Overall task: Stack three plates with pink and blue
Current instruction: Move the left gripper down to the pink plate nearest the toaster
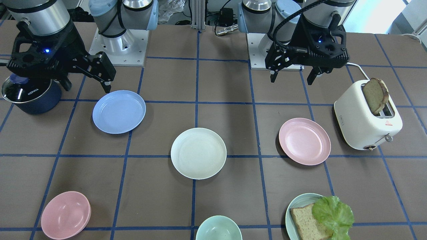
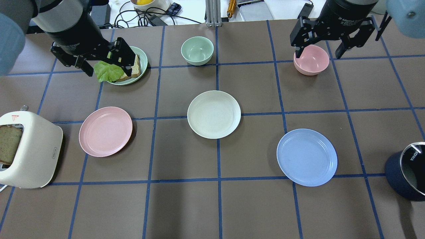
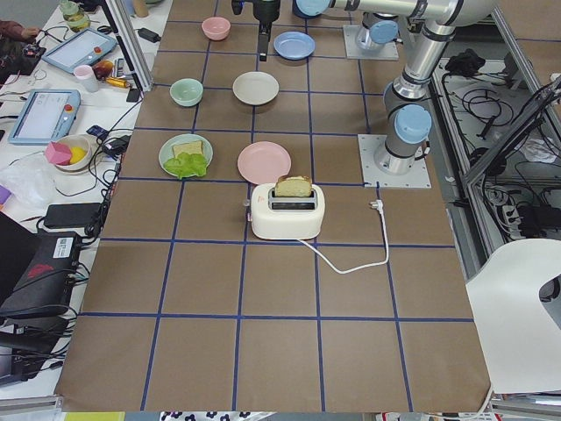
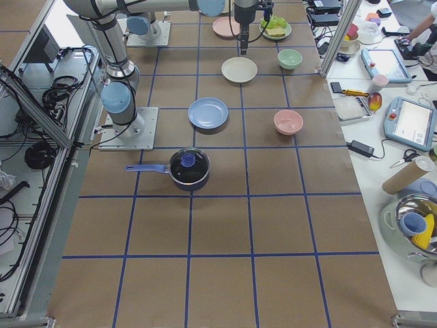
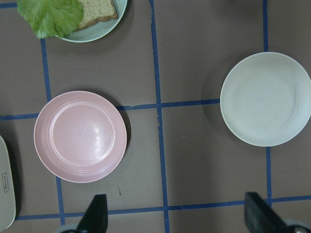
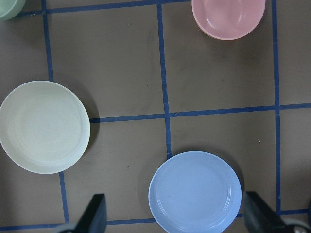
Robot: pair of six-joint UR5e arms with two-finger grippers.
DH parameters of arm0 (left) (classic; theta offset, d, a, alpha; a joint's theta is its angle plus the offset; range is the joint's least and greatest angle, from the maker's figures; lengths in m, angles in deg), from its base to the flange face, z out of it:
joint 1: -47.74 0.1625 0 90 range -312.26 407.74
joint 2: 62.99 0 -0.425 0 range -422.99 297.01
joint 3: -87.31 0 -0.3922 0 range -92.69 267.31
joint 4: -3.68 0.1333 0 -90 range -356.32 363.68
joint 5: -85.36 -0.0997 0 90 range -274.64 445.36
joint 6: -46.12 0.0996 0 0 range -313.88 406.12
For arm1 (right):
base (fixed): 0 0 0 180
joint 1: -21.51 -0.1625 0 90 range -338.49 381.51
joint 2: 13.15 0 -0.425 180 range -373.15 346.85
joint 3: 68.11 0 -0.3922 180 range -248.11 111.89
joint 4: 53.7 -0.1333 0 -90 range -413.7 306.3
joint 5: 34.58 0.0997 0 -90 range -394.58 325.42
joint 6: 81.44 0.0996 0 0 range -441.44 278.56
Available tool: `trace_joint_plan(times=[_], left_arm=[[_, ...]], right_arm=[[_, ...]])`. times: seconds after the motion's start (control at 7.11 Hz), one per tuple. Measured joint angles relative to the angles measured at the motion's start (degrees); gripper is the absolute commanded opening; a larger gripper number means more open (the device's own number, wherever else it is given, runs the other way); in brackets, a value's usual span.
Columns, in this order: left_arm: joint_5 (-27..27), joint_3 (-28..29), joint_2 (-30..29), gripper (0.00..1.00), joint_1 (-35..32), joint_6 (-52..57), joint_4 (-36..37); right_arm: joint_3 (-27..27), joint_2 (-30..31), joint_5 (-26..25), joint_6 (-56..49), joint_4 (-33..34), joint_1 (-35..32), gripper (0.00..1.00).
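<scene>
Three plates lie apart on the brown table. The cream-white plate (image 2: 214,114) is in the middle, the pale pink plate (image 2: 105,131) to its left and the light blue plate (image 2: 306,157) to its right. My left gripper (image 2: 108,68) is open and empty, high above the far left; its wrist view shows the pink plate (image 5: 80,136) and the cream plate (image 5: 266,98) below. My right gripper (image 2: 318,54) is open and empty, high above the far right; its wrist view shows the blue plate (image 6: 195,191) and the cream plate (image 6: 44,126).
A white toaster (image 2: 28,149) holding a bread slice stands at the left edge. A pale green plate (image 2: 142,54) with bread and lettuce lies at the far left. A green bowl (image 2: 197,50), a pink bowl (image 2: 311,63) and a dark blue pot (image 2: 406,176) are also on the table.
</scene>
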Motion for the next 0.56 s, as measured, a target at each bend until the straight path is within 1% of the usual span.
trace_joint_plan(times=[0.56], left_arm=[[0.5,-0.3,-0.7,1.0,0.0,0.2,1.2]], right_arm=[[0.0,0.0,0.0,-0.1,0.0,0.0,1.0]])
